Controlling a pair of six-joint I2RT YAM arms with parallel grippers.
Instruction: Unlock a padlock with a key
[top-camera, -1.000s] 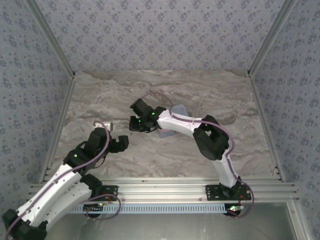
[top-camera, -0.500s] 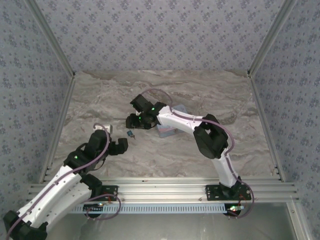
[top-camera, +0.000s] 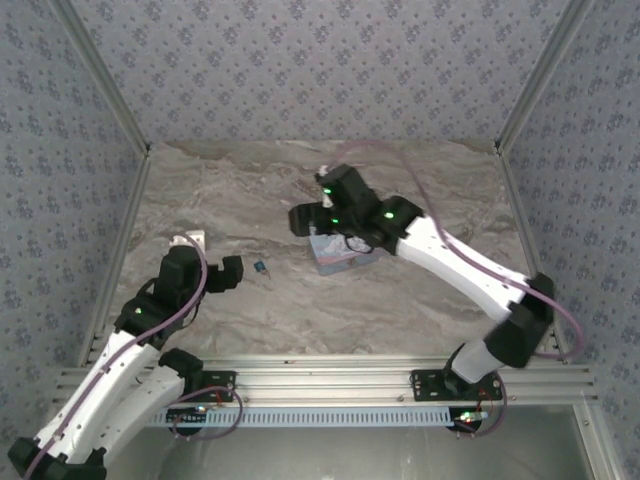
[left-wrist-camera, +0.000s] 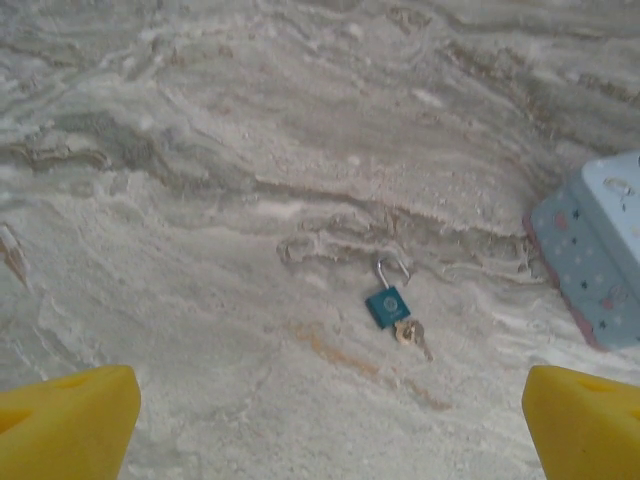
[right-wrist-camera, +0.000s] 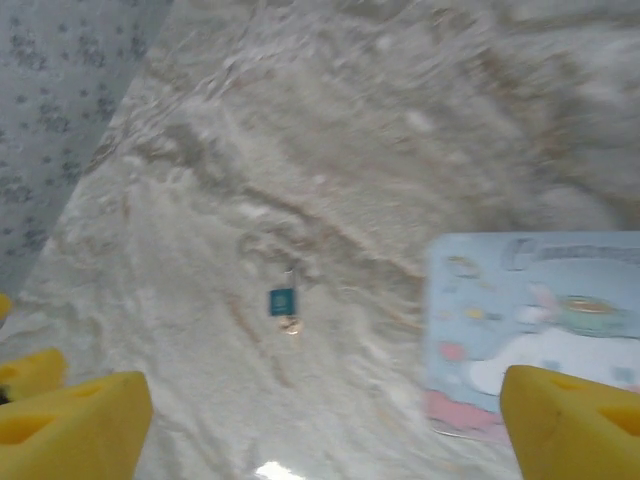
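A: Start at the near edge. What is the left hand (top-camera: 232, 272) doing?

B: It hangs well above the counter (top-camera: 400, 310), jaws spread wide, nothing between them. Its own camera has a yellow pad (left-wrist-camera: 65, 425) in each bottom corner and bare marble between.

A: And the padlock (top-camera: 260, 266)?

B: It lies flat on the counter just beyond that hand, and neither hand touches it. From above it is a dark speck. The left wrist camera brings out what the top one cannot: a teal body, a silver shackle (left-wrist-camera: 392, 268) at one end, and a small brass key (left-wrist-camera: 410, 333) touching the other end. I can't tell whether the shackle is sprung.

A: Does the right wrist camera add anything?

B: It is blurry there, so the padlock is tiny and the key is a pale dot. But it shows the lid of the tin (right-wrist-camera: 530, 320), light blue with a cartoon print.

A: Where does the tin sit?

B: Right of the padlock and a little farther back, near it but apart.

A: And the right hand (top-camera: 305, 220)?

B: Farthest back, raised just beyond the tin's left end, jaws wide and empty.
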